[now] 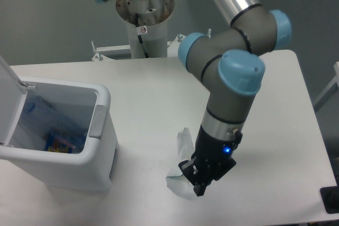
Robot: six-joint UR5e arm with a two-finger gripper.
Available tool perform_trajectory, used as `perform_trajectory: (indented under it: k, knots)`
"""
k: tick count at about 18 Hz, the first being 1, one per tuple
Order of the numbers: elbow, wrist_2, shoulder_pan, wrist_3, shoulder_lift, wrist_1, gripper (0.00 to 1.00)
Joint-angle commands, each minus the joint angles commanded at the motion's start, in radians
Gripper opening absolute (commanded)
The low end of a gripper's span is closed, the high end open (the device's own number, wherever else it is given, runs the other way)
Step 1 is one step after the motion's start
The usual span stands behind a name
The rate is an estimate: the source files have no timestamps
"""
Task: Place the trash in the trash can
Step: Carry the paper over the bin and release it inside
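Gripper [200,184] raised above table [275,146], near front edge, right of trash can [100,146]. Fingers closed on clear plastic bottle; bottle held. Clear plastic bottle [183,154] seen held above table, partly hidden under gripper, one end showing behind it, other end at its front left. Bottle well apart from trash can. Trash can lid [9,96] raised at left. Colourful item [59,142] visible inside bin. Blue light lit on wrist.
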Motion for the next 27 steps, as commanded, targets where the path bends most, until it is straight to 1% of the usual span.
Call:
perform_trajectory:
  k: [2,6,9,13,16,17,20,21,23,24,25,26,27]
  knots:
    - [0.011,-0.025,-0.003,-0.018,0.031,0.000,0.00]
    - [0.005,-0.138,-0.015,-0.029,0.103,0.000,0.00]
    - [0.005,-0.186,-0.034,-0.031,0.126,0.000,0.00]
    - [-0.001,-0.204,-0.104,-0.044,0.153,0.000,0.00]
    - [-0.027,-0.201,-0.170,-0.055,0.155,-0.002,0.00]
    - [-0.041,-0.193,-0.181,-0.058,0.156,-0.002,0.00]
    - [-0.087,-0.190,-0.199,-0.060,0.175,-0.002,0.01]
    - [-0.102,-0.190,-0.205,-0.058,0.184,0.000,0.04]
    - [-0.119,-0.190,-0.212,-0.058,0.195,0.000,0.04]
    - [-0.123,-0.190,-0.219,-0.058,0.196,0.002,0.06]
    - [-0.127,-0.190,-0.224,-0.055,0.196,0.003,0.15]
    - [-0.132,-0.190,-0.225,-0.049,0.198,0.008,0.26]
    - [-0.133,-0.190,-0.225,-0.046,0.198,0.011,0.46]
